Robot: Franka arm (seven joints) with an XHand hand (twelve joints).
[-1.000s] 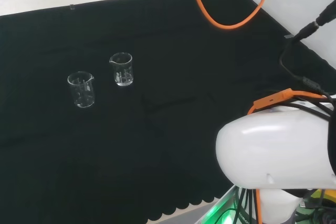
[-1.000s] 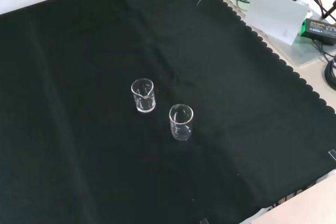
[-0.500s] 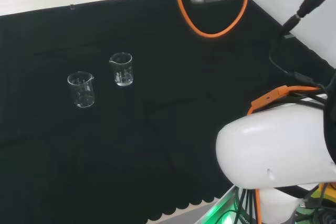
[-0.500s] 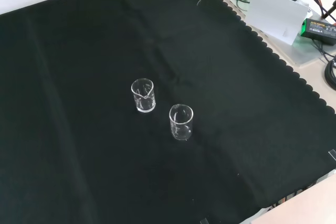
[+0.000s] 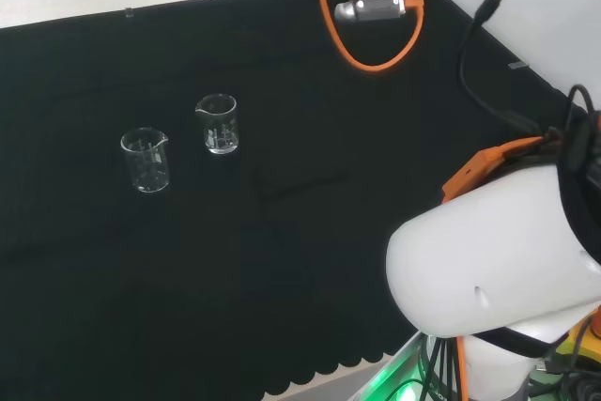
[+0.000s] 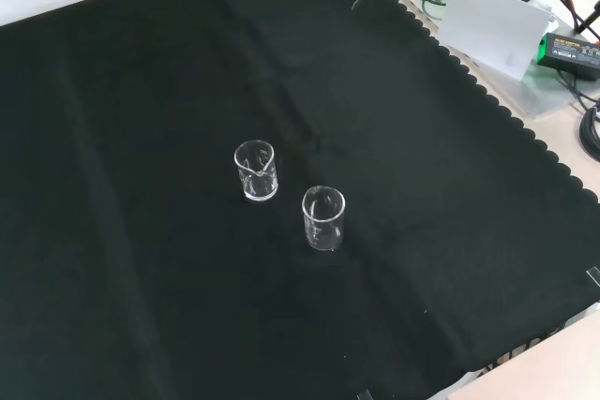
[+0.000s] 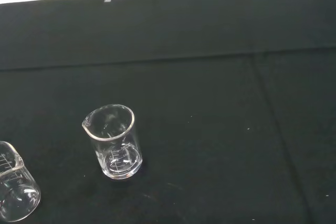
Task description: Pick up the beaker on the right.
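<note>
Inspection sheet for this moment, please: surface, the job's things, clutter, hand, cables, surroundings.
Surface: black cloth with scalloped edge, some creases.
Job's things: two small clear glass beakers, upright, apart, apparently empty; in the head view one stands at left, one at right.
Clutter: nothing seen on the cloth.
Hand: fingers cannot be told.
Cables: orange cable loop hangs above the cloth's far side.
Surroundings: white card and black box beside the cloth.

obstacle: second beaker point(image 5: 146, 160) just beside right beaker point(image 5: 217, 124) | surrounding cloth point(image 5: 310, 232) bare
</note>
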